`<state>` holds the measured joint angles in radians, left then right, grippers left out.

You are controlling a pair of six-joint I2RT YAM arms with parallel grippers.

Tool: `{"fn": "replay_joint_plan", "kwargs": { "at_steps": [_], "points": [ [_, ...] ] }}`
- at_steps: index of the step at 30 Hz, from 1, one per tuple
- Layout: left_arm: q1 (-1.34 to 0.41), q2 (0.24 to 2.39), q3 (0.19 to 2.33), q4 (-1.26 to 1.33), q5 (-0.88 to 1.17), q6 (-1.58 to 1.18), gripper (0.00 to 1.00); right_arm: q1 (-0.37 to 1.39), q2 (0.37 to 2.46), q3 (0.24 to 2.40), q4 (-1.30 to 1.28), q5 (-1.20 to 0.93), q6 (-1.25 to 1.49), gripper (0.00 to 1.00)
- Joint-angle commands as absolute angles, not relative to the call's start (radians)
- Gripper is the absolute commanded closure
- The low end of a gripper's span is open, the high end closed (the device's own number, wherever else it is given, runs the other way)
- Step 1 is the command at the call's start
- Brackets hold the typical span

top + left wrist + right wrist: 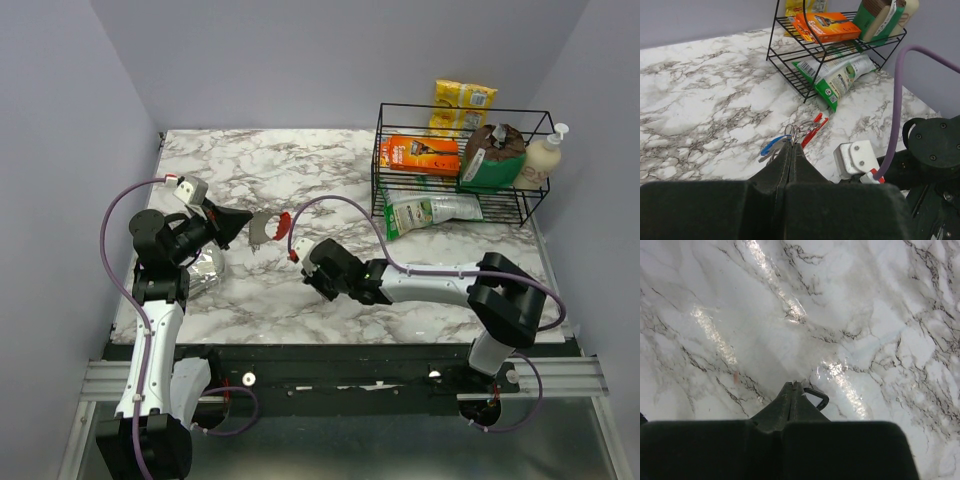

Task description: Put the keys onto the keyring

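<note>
Left hand (791,146) pinching one blue-headed key (771,145) beside one red keyring (813,128), right hand (794,386) pinching one oval-headed key (817,397)

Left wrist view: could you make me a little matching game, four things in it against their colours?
Things:
1. keyring
2. key head
3. cable
4. razor box

Colours:
a. orange
b. red
c. purple
d. blue

Pairs: 1-b, 2-d, 3-c, 4-a.
</note>
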<state>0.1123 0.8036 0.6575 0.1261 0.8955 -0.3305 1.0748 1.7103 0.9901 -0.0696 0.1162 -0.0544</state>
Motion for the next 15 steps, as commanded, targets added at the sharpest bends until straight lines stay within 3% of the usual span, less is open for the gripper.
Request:
{"fn": "replay_joint_plan", "kwargs": {
  "at_steps": [1,15],
  "points": [
    [0.121,0.784,0.652,0.143,0.927,-0.328,1.0,1.088,1.658,0.959,-0.081,0.109,-0.057,0.99],
    [0.112,0.767,0.655,0.095,0.92,-0.281,1.0,1.086,1.458,0.913,-0.058,0.051,-0.003,0.99]
  ]
}}
